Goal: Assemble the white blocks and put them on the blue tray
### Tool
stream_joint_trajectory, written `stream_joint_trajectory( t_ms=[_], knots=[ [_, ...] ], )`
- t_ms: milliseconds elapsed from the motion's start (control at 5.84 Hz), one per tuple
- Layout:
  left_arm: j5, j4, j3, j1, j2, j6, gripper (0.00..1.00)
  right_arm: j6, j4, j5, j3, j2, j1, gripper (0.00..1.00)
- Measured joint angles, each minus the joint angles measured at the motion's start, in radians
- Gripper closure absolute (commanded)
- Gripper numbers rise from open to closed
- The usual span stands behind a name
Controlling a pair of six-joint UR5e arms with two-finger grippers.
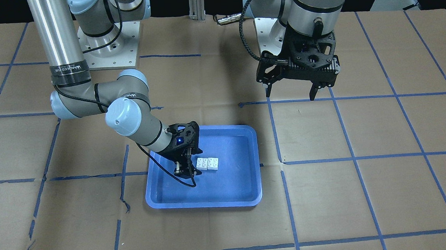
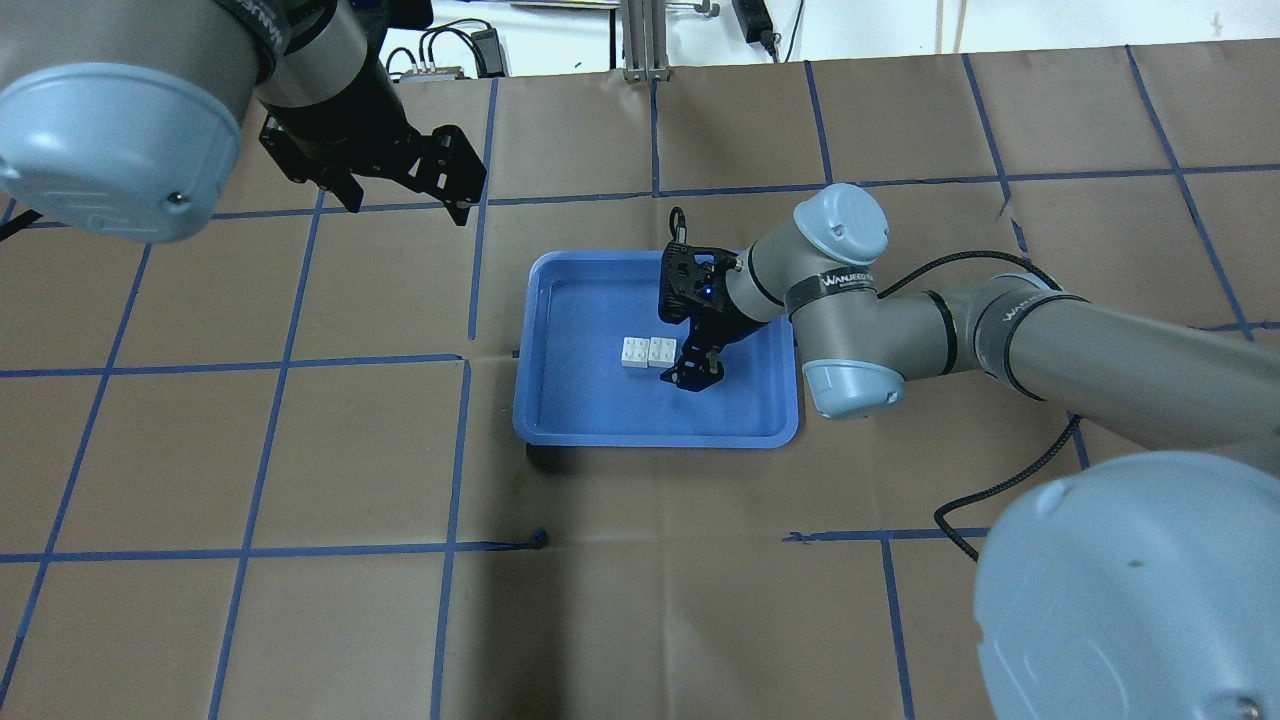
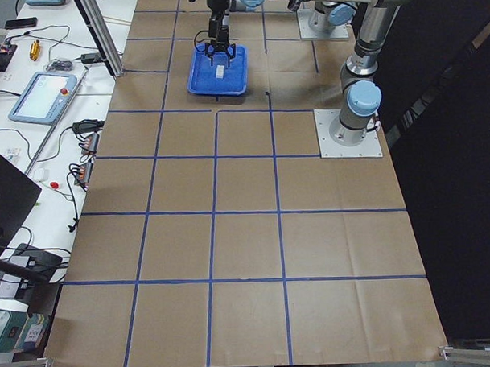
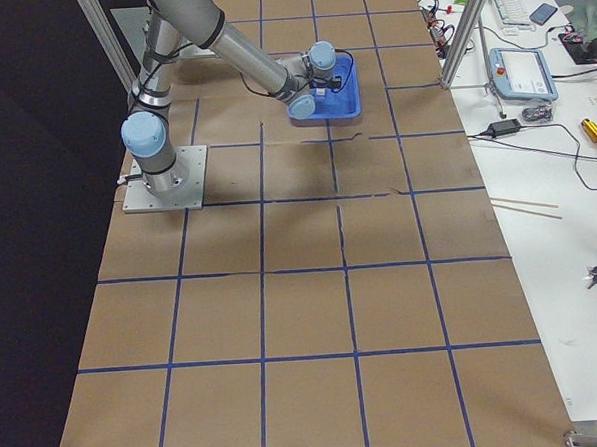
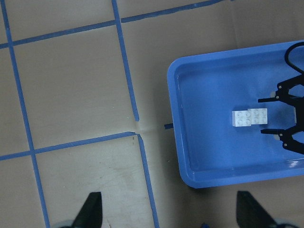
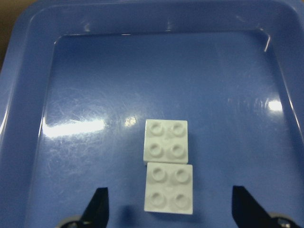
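**White blocks** [image 6: 167,166]: two small square plastic bricks with matte faces and sharp corners, each bearing four round studs. They lie flat, studs up, edge to edge and touching. The brick nearer the right gripper [image 1: 189,170] sits slightly offset sideways from the farther one. The nearer brick lies low between this gripper's two fingers without touching either, and a band of blue floor shows on each side of it. The farther brick lies just ahead of the fingertips.

**Right gripper**: black, its fingers spread wide and holding nothing. It is tilted down into the tray, with its tips just above the floor.

**Blue tray** [image 1: 205,204]: shallow, rectangular plastic with rounded corners and a raised, smoothly curved rim. The floor is glossy, scuffed with fine scratches, and catches glare. The bricks rest near its middle, with open floor between them and every wall. The widest stretch runs from the bricks back beneath the right gripper to the near wall.

**Left gripper** [image 1: 291,95]: black, its fingers spread apart and holding nothing. It hangs above the table, well apart from the tray, which lies ahead of it and off to one side.

**Table** [image 1: 369,193]: covered in flat brown paper, slightly creased and marked into squares by blue tape.
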Motion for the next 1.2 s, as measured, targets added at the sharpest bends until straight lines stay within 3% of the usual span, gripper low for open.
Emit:
stream_joint_trajectory(
  t_ms=[685, 1198],
  knots=[
    [0.0, -0.009, 0.006, 0.004, 0.004, -0.007, 0.01, 0.019, 0.016, -0.019, -0.031, -0.021, -0.008, 0.0],
    [-0.004, -0.044, 0.025, 0.008, 0.004, -0.015, 0.01, 0.041, 0.217, -0.098, -0.109, -0.091, -0.025, 0.0]
  ],
)
